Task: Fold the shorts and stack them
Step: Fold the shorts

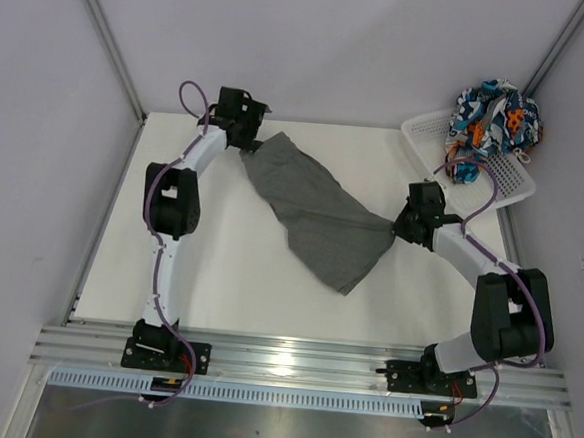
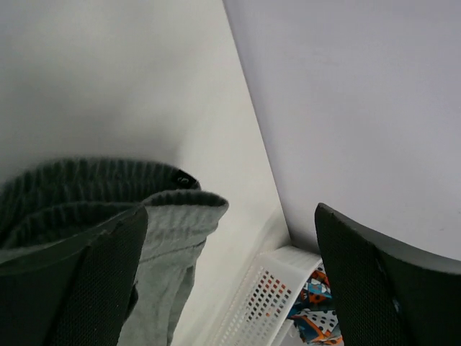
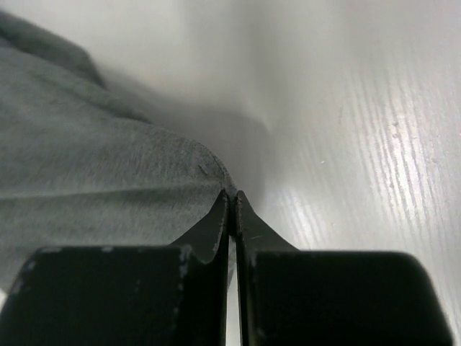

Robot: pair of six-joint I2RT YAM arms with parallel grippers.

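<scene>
**Rail (image 1: 302,360) to basket: grey shorts (image 1: 317,216) laid out, no fold made**

Closest to me runs the metal rail with both arm bases bolted to it. Beyond it lies the white desk (image 1: 238,275).

From the right base, the right claw (image 1: 397,226) reaches in low over the desk. Its own camera shows it clenched, the jaws pressed together with an edge of the grey cloth at their tips. From above, the fabric gathers to a point there, so I take it that it is pinching that corner.

The grey shorts lie slantwise across the middle of the desk, mostly flat and creased toward the pinch.

At their far end sits the left claw (image 1: 248,136). It is released, jaws wide apart. The ribbed waistband bunches against one of its fingers (image 2: 94,288) and is not gripped.

Farthest back, at the right corner, the patterned shorts (image 1: 495,118) sit crumpled in the white mesh basket (image 1: 424,128).

I judge this to be the spreading step on the first pair. Next, the left claw probably draws away from the cloth. Then one end goes over the other, with the edges matched. The patterned pair is not yet begun.
</scene>
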